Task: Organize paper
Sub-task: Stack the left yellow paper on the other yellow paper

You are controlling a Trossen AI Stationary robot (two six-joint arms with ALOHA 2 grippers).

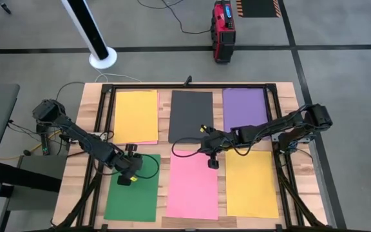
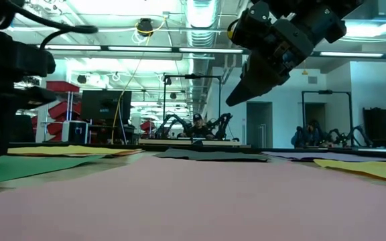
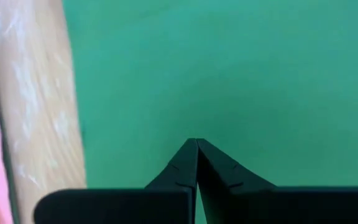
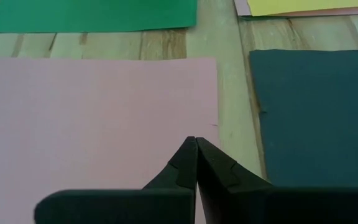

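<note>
Flat paper sheets: two yellow (image 1: 136, 116), one each green (image 1: 134, 193), pink (image 1: 192, 187), grey (image 1: 191, 116), purple (image 1: 243, 109), and another pink mostly hidden under the left yellow. The left gripper (image 1: 127, 181), fingers together, hangs over the green sheet; the right gripper (image 1: 213, 164), fingers together, over the pink.

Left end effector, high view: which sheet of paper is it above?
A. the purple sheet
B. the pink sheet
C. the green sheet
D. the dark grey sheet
C: the left end effector sits over the top edge of the green sheet; its wrist view shows green beneath shut fingers.

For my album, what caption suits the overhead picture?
Two robot arms, grippers shut, hover over green paper and pink paper among coloured sheets.
</note>
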